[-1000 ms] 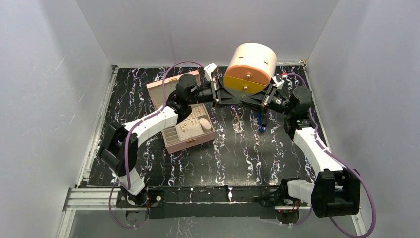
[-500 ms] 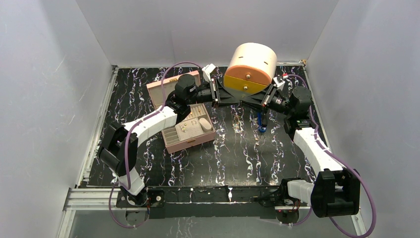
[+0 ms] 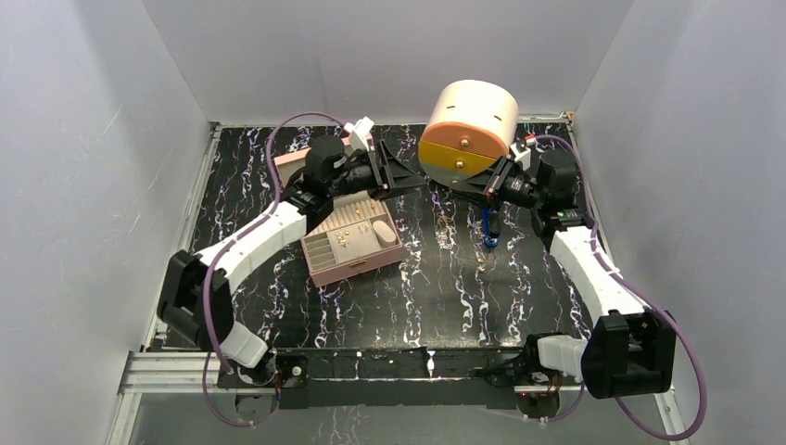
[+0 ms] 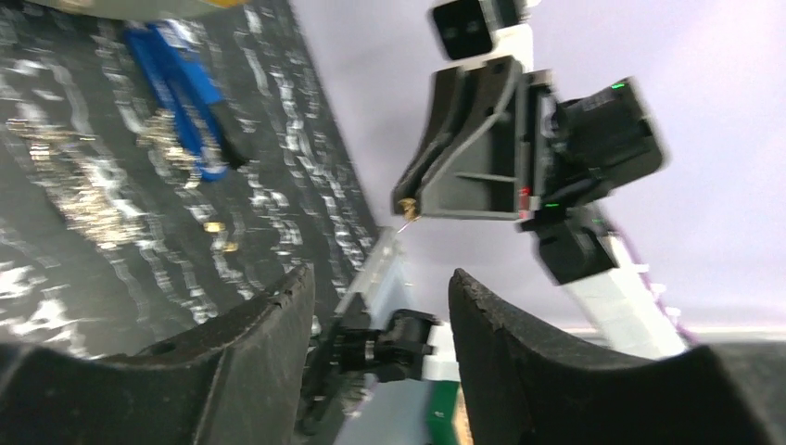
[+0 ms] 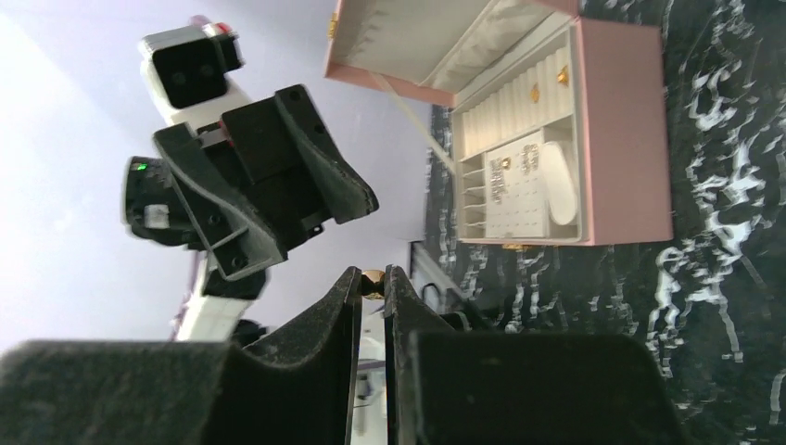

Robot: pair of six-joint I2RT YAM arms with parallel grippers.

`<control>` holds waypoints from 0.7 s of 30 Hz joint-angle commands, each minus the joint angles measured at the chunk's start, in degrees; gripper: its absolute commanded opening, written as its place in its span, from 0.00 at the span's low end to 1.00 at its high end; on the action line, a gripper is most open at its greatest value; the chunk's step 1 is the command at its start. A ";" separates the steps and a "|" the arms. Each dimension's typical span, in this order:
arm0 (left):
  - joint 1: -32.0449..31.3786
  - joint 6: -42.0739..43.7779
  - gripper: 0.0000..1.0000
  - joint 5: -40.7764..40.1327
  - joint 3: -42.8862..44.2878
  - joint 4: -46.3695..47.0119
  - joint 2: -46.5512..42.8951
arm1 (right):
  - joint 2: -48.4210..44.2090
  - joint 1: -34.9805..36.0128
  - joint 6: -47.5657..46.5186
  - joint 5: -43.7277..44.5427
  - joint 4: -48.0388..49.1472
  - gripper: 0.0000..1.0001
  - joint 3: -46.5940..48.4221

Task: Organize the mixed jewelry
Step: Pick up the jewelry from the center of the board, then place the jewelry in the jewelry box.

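My right gripper (image 5: 371, 284) is shut on a tiny gold jewelry piece (image 5: 373, 275), held in the air in front of the round drawer box (image 3: 468, 122). The same gold piece (image 4: 406, 207) glints at the right gripper's tip (image 4: 422, 190) in the left wrist view. My left gripper (image 3: 412, 181) hangs open and holds nothing, a short way left of the right gripper (image 3: 461, 188). More mixed jewelry (image 3: 447, 226) lies loose on the dark marbled table, with small gold bits (image 4: 215, 227) near the blue object (image 4: 176, 69). Several pieces (image 5: 516, 169) sit in the open pink box (image 5: 626, 130).
The pink box (image 3: 357, 264) stands open below the left arm, lid raised toward the back. The blue elongated object (image 3: 488, 228) lies under the right gripper. White walls enclose the table on three sides.
The left gripper has opened and drawn back to the left, away from the right gripper's tip. The right gripper keeps the gold piece and has barely moved.
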 commanded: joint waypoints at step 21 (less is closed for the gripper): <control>0.76 16.52 0.73 -62.41 -9.54 -55.69 -31.22 | 27.20 39.96 -34.40 43.99 -29.09 0.16 37.06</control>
